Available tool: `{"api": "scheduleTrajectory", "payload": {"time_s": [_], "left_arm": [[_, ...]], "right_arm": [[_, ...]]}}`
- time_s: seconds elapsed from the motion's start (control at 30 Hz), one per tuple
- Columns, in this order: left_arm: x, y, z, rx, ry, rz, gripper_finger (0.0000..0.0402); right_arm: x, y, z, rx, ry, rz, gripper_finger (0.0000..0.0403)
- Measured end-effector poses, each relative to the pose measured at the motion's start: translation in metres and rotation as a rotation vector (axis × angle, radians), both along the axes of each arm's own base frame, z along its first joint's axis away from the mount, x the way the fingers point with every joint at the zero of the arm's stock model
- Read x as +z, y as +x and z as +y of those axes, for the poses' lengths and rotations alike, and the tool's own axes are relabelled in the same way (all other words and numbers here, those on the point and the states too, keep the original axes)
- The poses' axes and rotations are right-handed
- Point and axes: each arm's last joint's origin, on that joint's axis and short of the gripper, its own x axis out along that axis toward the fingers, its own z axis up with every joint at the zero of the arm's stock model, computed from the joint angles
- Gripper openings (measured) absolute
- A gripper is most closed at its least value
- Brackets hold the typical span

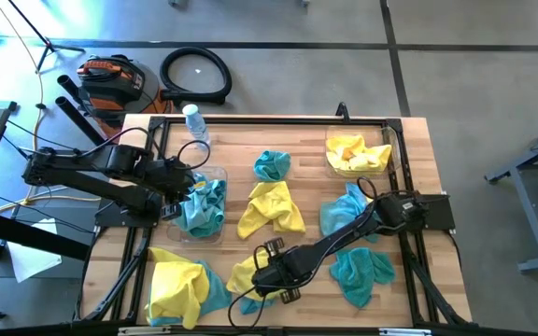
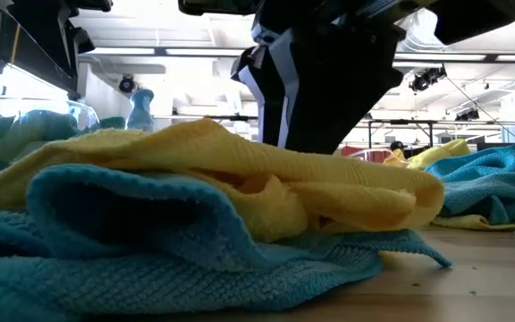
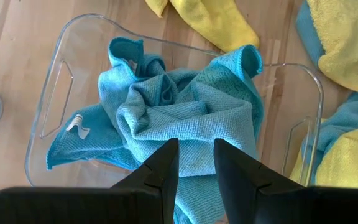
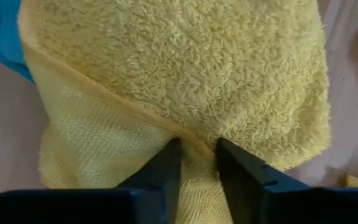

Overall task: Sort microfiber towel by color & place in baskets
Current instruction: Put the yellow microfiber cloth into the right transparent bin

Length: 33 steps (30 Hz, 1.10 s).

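Note:
My right gripper [image 4: 199, 149] points down at the table's near edge, closing on a yellow towel [image 1: 244, 276] that lies partly on a teal towel [image 2: 150, 241]. My left gripper [image 3: 196, 155] hangs open, its fingers a little apart, above the left basket [image 3: 61, 56]. It touches nothing. Crumpled teal towels [image 3: 185, 106] lie in that basket. The other basket [image 1: 330, 140], at the far right, holds yellow towels [image 1: 358, 154]. My right gripper has a raised fold of the yellow towel [image 4: 197, 138] between its two fingertips, not yet pinched. It comes from above, pointing steeply down. The rest of the towel [image 2: 240, 170] lies spread on the table and on the teal towel below it.
Loose towels lie across the table: teal [image 1: 271, 165], yellow [image 1: 271, 207], teal [image 1: 344, 210], teal [image 1: 362, 271], and a yellow and teal heap [image 1: 180, 289] at the near left. A clear water bottle [image 1: 194, 124] stands at the far left.

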Motion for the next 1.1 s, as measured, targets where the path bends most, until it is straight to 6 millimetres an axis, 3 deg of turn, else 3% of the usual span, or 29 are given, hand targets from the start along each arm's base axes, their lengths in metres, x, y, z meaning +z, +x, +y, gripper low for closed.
{"api": "scheduleTrajectory", "payload": {"time_s": [0.2, 0.37, 0.67, 0.93, 1.1], "left_arm": [[0.0, 0.0, 0.0, 0.004, 0.015, -0.001, 0.009], [0.0, 0.0, 0.001, -0.006, 0.029, -0.001, 0.009], [0.0, 0.0, 0.001, -0.002, 0.03, -0.002, 0.009], [0.0, 0.0, 0.001, 0.01, 0.024, -0.004, 0.009], [0.0, 0.0, 0.001, 0.011, 0.023, -0.004, 0.009]], "right_arm": [[0.012, -0.002, -0.001, -0.074, 0.034, -0.021, 0.0007], [0.041, -0.005, -0.004, -0.196, -0.001, -0.133, 0.0011], [0.113, -0.014, -0.016, -0.401, -0.067, -0.31, 0.0003], [0.166, -0.042, -0.036, -0.644, -0.256, -0.377, 0.0002], [0.182, -0.062, -0.055, -0.727, -0.301, -0.444, 0.0001]]}}
